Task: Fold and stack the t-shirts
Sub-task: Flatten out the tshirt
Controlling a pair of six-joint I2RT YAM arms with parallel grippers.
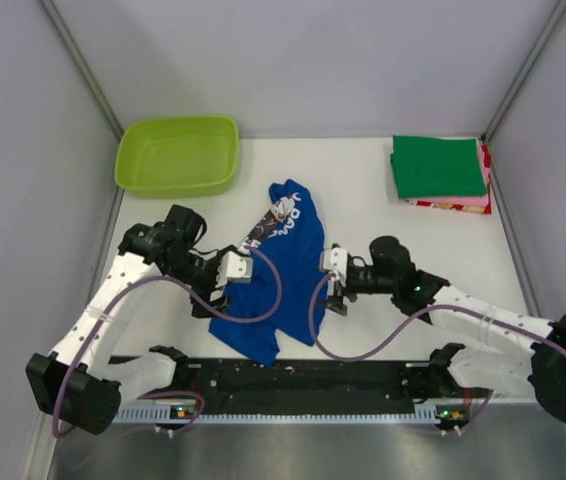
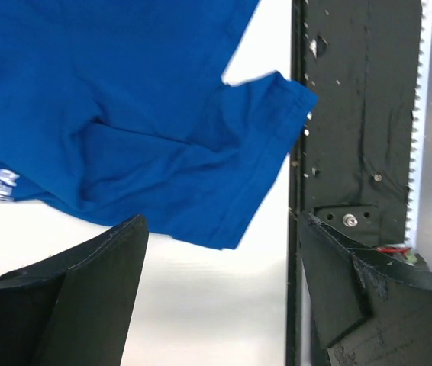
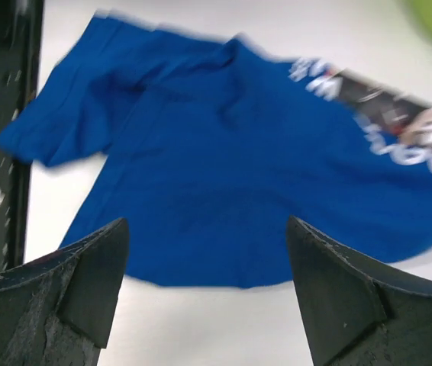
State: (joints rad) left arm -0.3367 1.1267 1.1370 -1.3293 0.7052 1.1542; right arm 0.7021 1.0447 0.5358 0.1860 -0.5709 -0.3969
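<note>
A royal-blue t-shirt (image 1: pixel 273 275) with panda print and white lettering lies crumpled in the middle of the table. It also shows in the left wrist view (image 2: pixel 147 130) and the right wrist view (image 3: pixel 231 168). My left gripper (image 1: pixel 225 283) is open and empty at the shirt's left edge. My right gripper (image 1: pixel 334 283) is open and empty at the shirt's right edge. A folded green shirt (image 1: pixel 439 165) tops a stack over pink (image 1: pixel 486 170) and red ones (image 1: pixel 443 207) at the back right.
A lime-green plastic tub (image 1: pixel 178 155) stands at the back left. A black rail (image 1: pixel 293 378) runs along the near edge, also in the left wrist view (image 2: pixel 353 137). Grey walls enclose the table on three sides.
</note>
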